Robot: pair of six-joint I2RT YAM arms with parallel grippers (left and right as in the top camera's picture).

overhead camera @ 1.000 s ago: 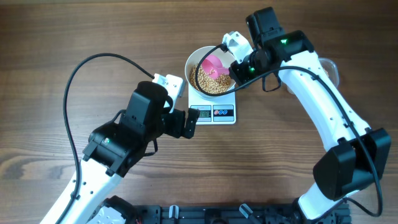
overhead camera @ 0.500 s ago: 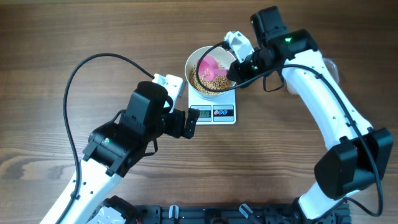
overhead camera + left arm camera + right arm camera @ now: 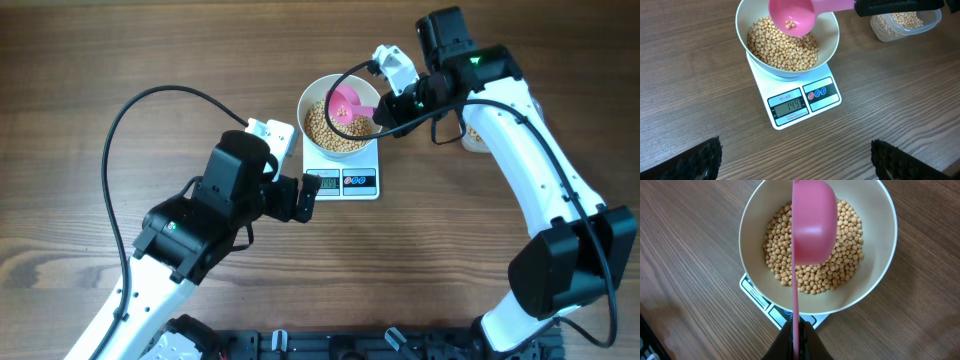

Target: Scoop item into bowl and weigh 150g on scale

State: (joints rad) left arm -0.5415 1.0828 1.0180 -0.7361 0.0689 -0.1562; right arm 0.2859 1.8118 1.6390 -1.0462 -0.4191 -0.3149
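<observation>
We see right end effector [image 3: 796,336] clamped on pink scoop [image 3: 812,220] over beans [image 3: 840,267] in bowl [image 3: 753,235]; left end effector [image 3: 300,197] wide open, empty.

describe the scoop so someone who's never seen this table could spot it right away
Find the small white scale on the wooden table, with a white bowl of tan beans on it. The scoop hangs over that bowl, gripped by the right hand. It is the only bright pink thing there.

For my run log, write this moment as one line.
right gripper: shut on pink scoop, over bowl | bowl: beans inside, on scale | left gripper: open
</observation>
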